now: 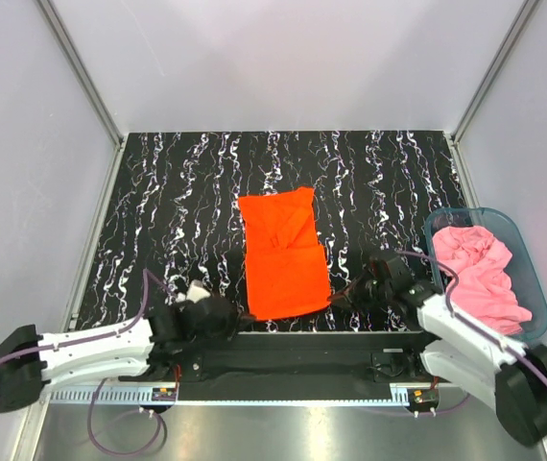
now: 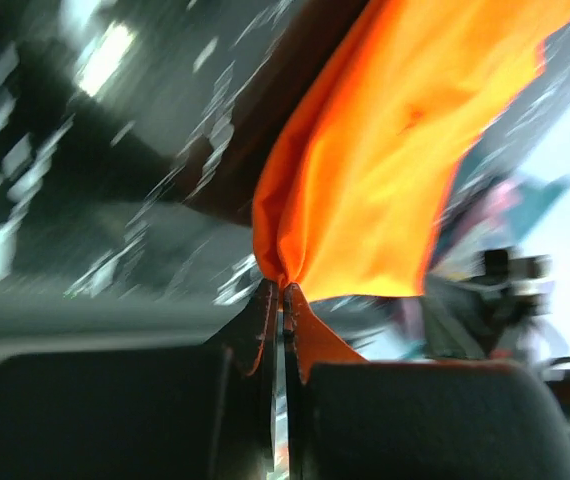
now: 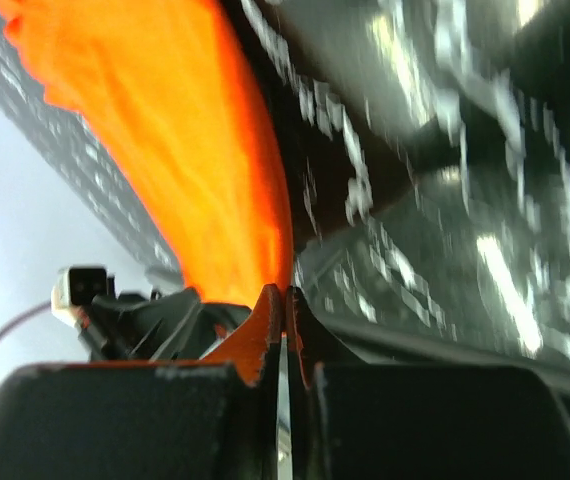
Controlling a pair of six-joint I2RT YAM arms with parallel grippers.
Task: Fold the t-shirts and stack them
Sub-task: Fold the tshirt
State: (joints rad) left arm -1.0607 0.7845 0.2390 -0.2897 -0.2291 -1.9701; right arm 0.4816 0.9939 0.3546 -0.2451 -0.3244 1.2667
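The orange-red t-shirt (image 1: 282, 252) lies partly folded as a tall strip in the middle of the black marbled table (image 1: 178, 211). My left gripper (image 1: 243, 315) is shut on its near left corner; in the left wrist view the orange cloth (image 2: 395, 150) rises from the pinched jaws of that gripper (image 2: 283, 292). My right gripper (image 1: 335, 298) is shut on the near right corner, and the right wrist view shows orange cloth (image 3: 185, 160) running up from the right gripper's tips (image 3: 285, 293). The pink t-shirt (image 1: 483, 272) sits crumpled in a bin.
A clear teal bin (image 1: 535, 279) holding the pink shirt stands at the table's right edge, just right of my right arm. White walls with metal posts (image 1: 82, 72) enclose the table. A black rail (image 1: 283, 353) runs along the near edge.
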